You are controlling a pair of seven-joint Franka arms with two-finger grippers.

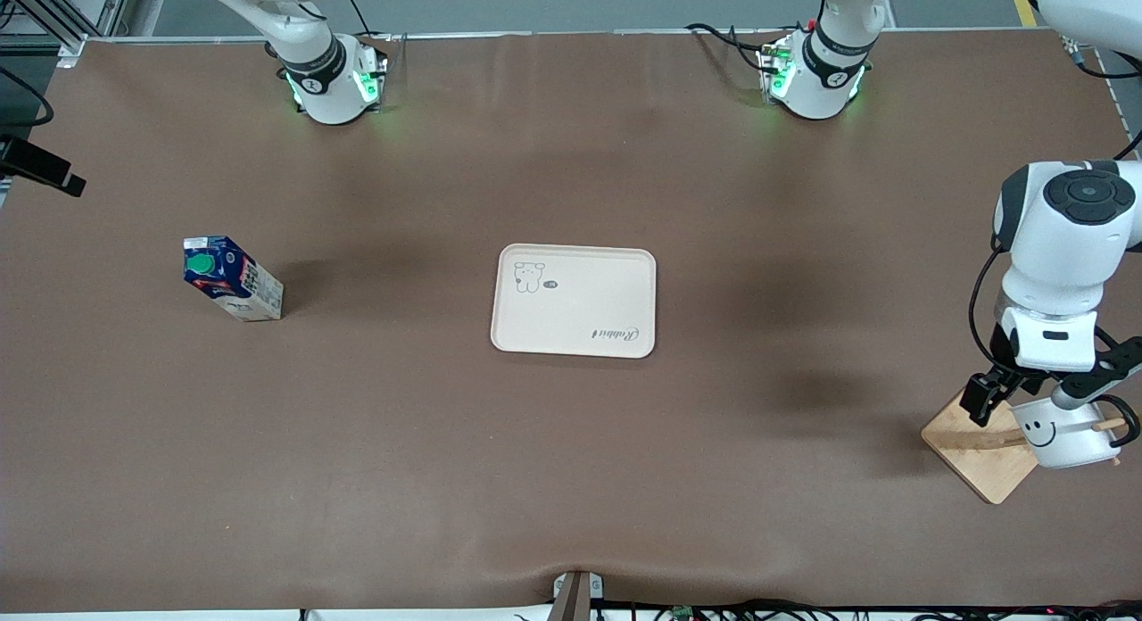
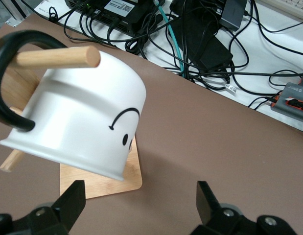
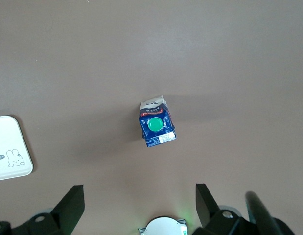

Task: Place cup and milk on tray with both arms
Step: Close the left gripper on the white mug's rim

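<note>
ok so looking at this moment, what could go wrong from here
The cup hangs by its black handle on a wooden peg of the stand; pulling it sideways could tip the stand. The open left tool sits off the cup and could knock it. The milk is tall and narrow, so the open right tool could topple it.

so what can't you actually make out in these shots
- Right pincer: partly cut off by the front view's left edge; only open fingertips show in the right wrist view, over the milk.
- Left pincer: the front view doesn't show whether it touches the cup; the left wrist view shows it open, short of the cup.
- Cup's handle: partly cut off by the left wrist view's edge.
- Tray: cut by the right wrist view's edge.
</note>
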